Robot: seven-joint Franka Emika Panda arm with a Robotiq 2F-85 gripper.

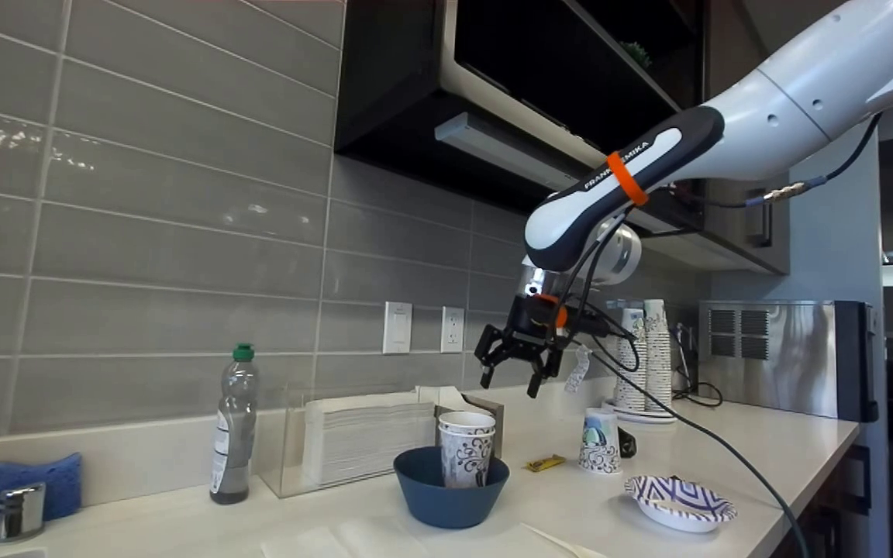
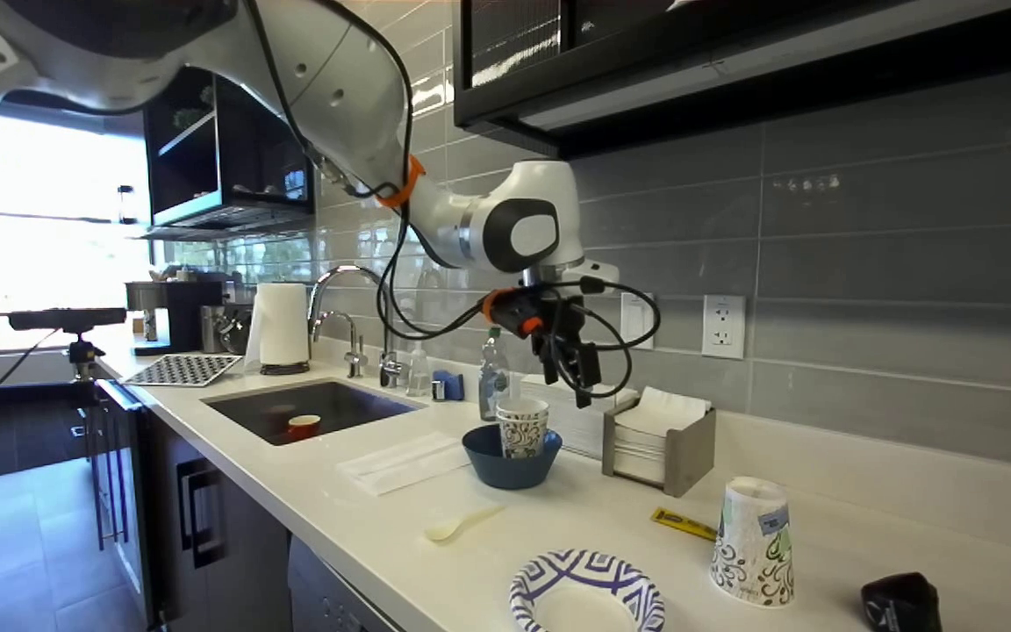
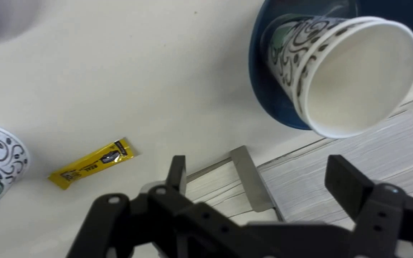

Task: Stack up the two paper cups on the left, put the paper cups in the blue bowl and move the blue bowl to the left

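1. Closest to the wrist camera, the gripper (image 3: 258, 175) is spread wide with nothing held; it hangs above the counter (image 1: 551, 496), apart from the cups.

2. Lower down, the two paper cups (image 3: 342, 77) are nested one in the other, mouths up, both rims showing. I take the stacking step to be done.

3. The stack stands inside the blue bowl (image 1: 450, 508), roughly upright and toward its right side in both exterior views, the top rising above the bowl's rim. Putting the cups in looks finished too.

4. The bowl sits on the counter near the paper towels (image 1: 369, 442). Moving it left is probably what is left to do, though the pictures cannot settle whether this spot already counts.

5. Along the counter lie a yellow packet (image 3: 91, 163) and a patterned plate (image 2: 593, 570), with a third paper cup (image 2: 753, 544) standing mouth down; none seems needed.

6. Farther off in an exterior view is the sink (image 2: 339, 402). If left means that way, the bowl might catch the flat white paper (image 2: 405, 461) between.
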